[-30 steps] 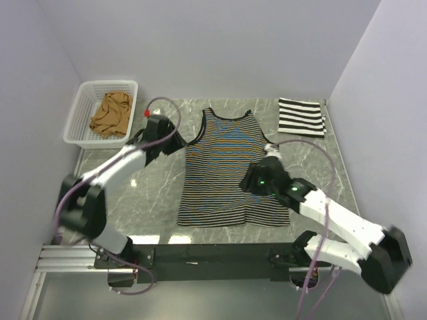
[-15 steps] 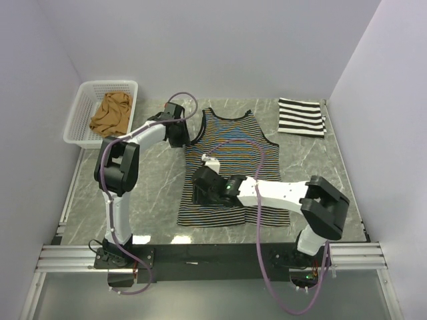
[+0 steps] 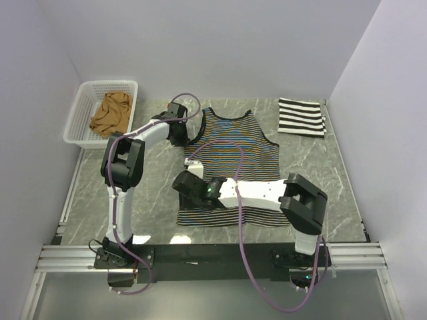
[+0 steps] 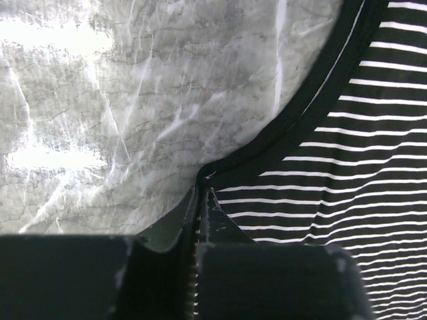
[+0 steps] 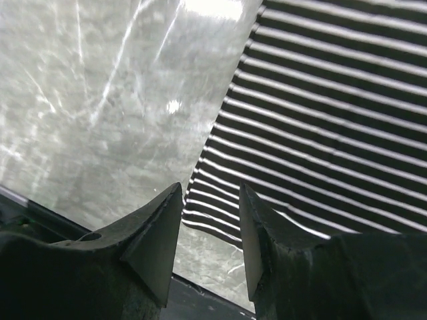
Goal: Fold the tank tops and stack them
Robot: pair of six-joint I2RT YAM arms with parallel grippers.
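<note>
The thin dark multicolour striped tank top [image 3: 230,167] lies flat in the middle of the table. My left gripper [image 3: 180,133] sits at its left armhole; in the left wrist view the gripper [image 4: 200,190] is shut on the black binding edge of this tank top [image 4: 347,167]. My right gripper [image 3: 187,188] hovers open at the lower-left hem corner. In the right wrist view that gripper [image 5: 210,230] shows the corner of the tank top [image 5: 320,120] between its fingertips, untouched. The black-and-white striped tank top [image 3: 301,117] lies folded at the back right. The tan-brown tank top [image 3: 111,115] is crumpled in the basket.
A white mesh basket [image 3: 81,101] stands at the back left corner, on the marble table [image 3: 153,193]. White walls close in the back and both sides. A black rail [image 3: 213,255] runs along the near edge.
My left gripper moved in to the striped top's left armhole and shut on the edge. The right arm swept left across the top, from its right side to its lower-left corner.
</note>
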